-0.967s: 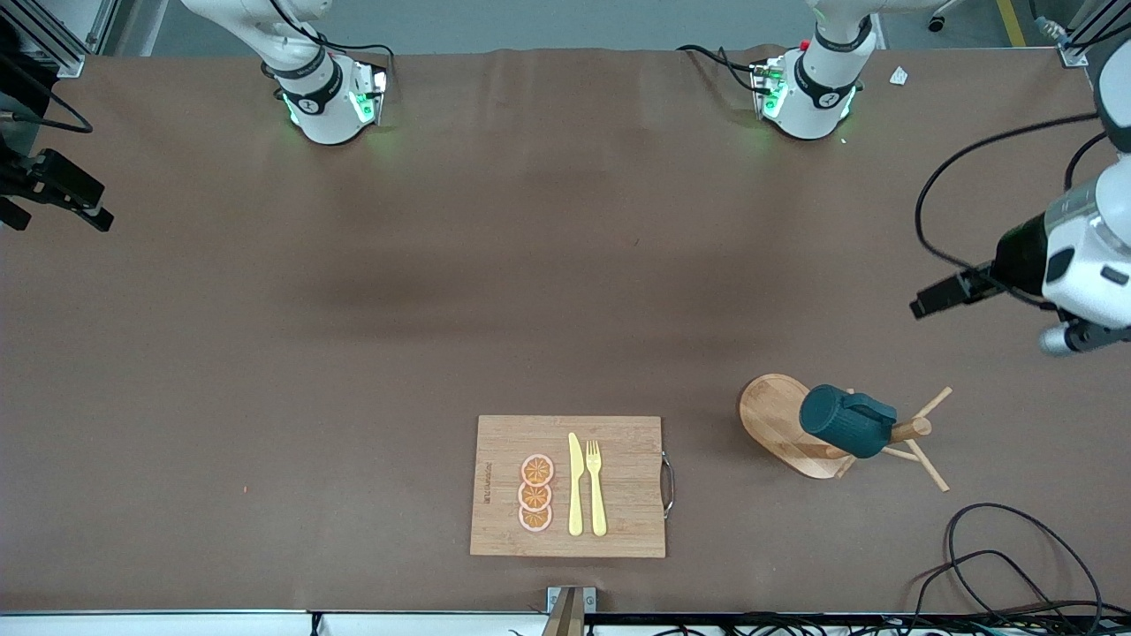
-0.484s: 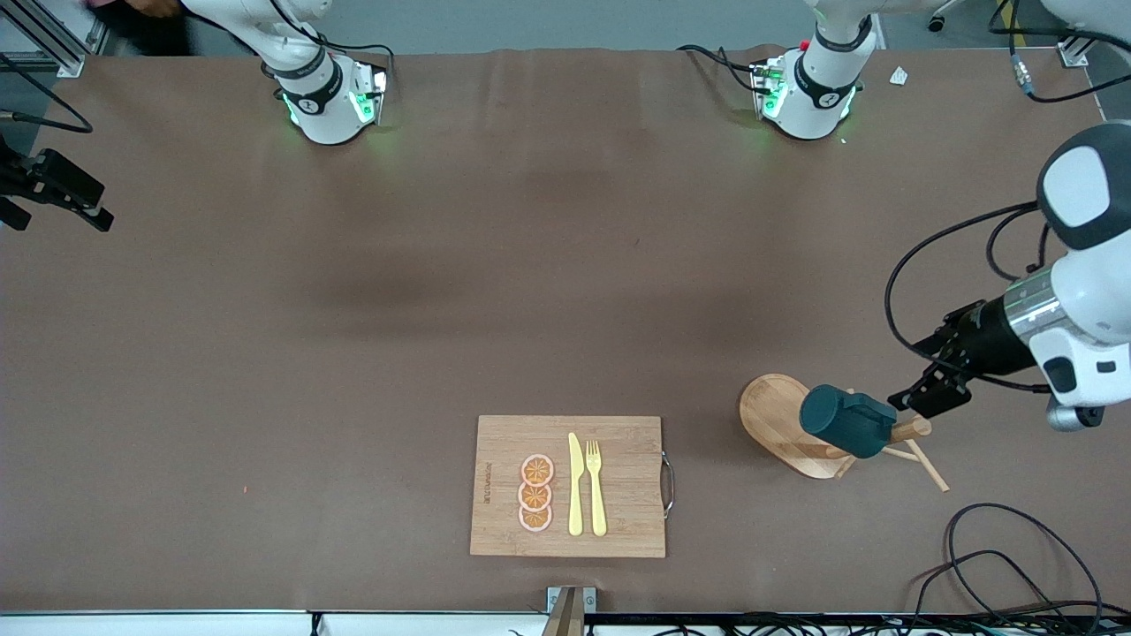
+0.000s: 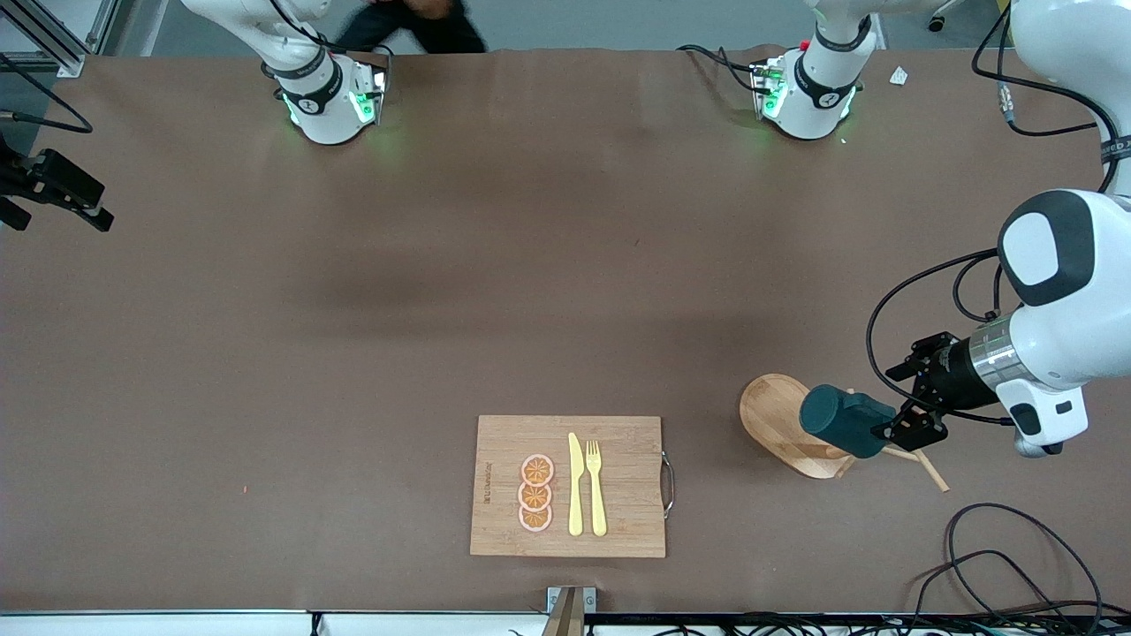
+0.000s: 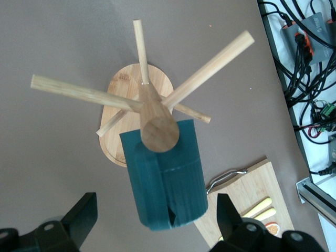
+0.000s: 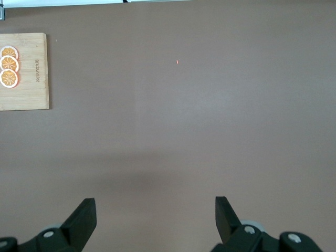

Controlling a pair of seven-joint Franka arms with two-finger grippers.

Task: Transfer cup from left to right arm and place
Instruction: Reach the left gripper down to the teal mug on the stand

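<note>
Lettering is burned into one end of the cutting board (image 3: 568,486), beside three orange slices (image 3: 535,493), but it is too small to read. A yellow knife (image 3: 575,484) and fork (image 3: 596,488) lie on the board as well. Brown paper covers the bench (image 3: 442,291), with black cables (image 3: 998,565) looped near its edge toward the left arm's end.

Taking the wooden mug stand (image 4: 144,107) as the landmark: the cup (image 4: 165,178) hangs on one of its pegs, tipped on its side, above the stand's oval base. The left gripper (image 3: 901,424) is still above and short of the cup, its fingers (image 4: 79,215) spread open and not touching it.

The right gripper (image 5: 152,223) waits well away from the stand over bare bench, fingers apart and empty.
</note>
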